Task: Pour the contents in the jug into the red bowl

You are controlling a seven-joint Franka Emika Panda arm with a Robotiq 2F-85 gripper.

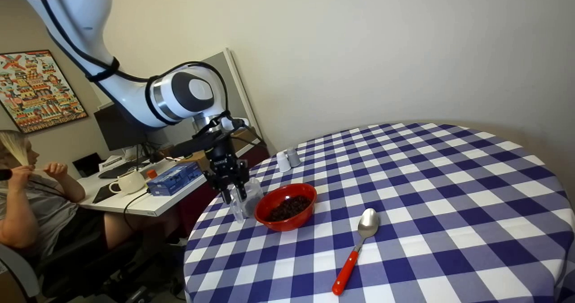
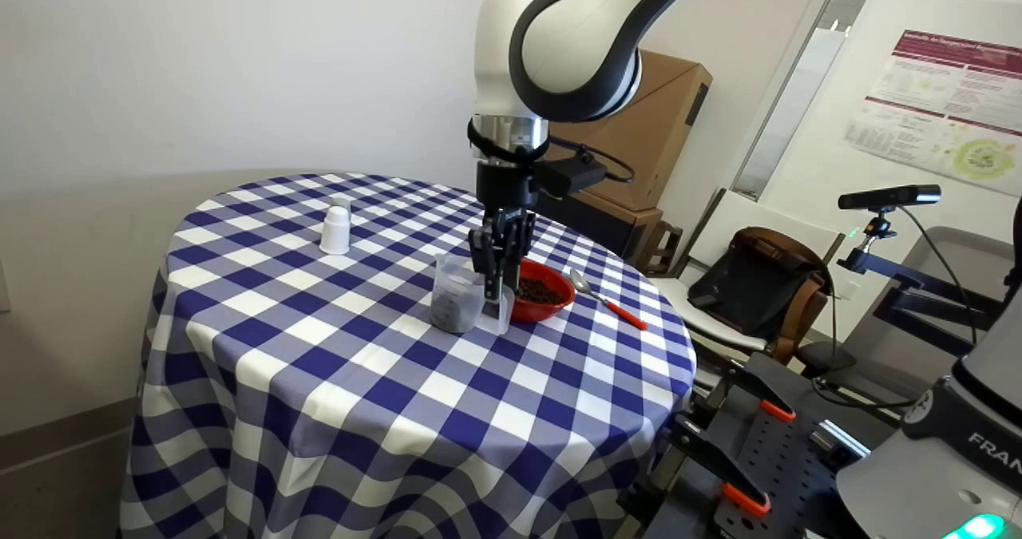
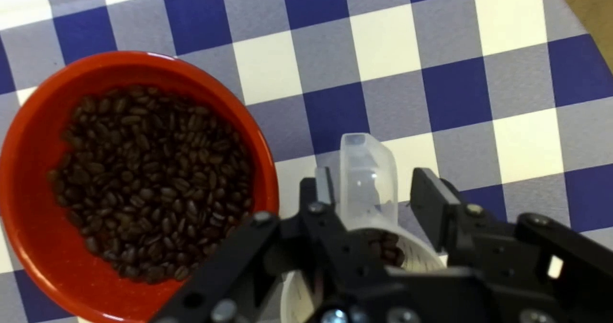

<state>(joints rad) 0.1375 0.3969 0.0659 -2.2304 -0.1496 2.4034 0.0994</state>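
The clear, whitish jug (image 1: 254,199) stands upright on the checked tablecloth beside the red bowl (image 1: 280,225). The jug (image 2: 455,303) holds dark beans; in the wrist view some show inside its rim (image 3: 419,246), the rest hidden by the gripper. The red bowl also shows in an exterior view (image 2: 539,313) and in the wrist view (image 3: 26,203), with many dark coffee beans in it. My gripper (image 3: 374,179) is open, pointing down, one finger on each side of the jug's handle, with gaps on both sides. The gripper also shows in both exterior views (image 1: 235,197) (image 2: 500,285).
A silver spoon with a red handle (image 1: 355,251) lies beyond the bowl from the jug; it also shows in an exterior view (image 2: 611,303). Two small upturned whitish cups (image 1: 283,161) (image 2: 335,231) stand farther off. The table's edge (image 3: 582,28) is near the jug. A person sits at a desk (image 1: 155,204).
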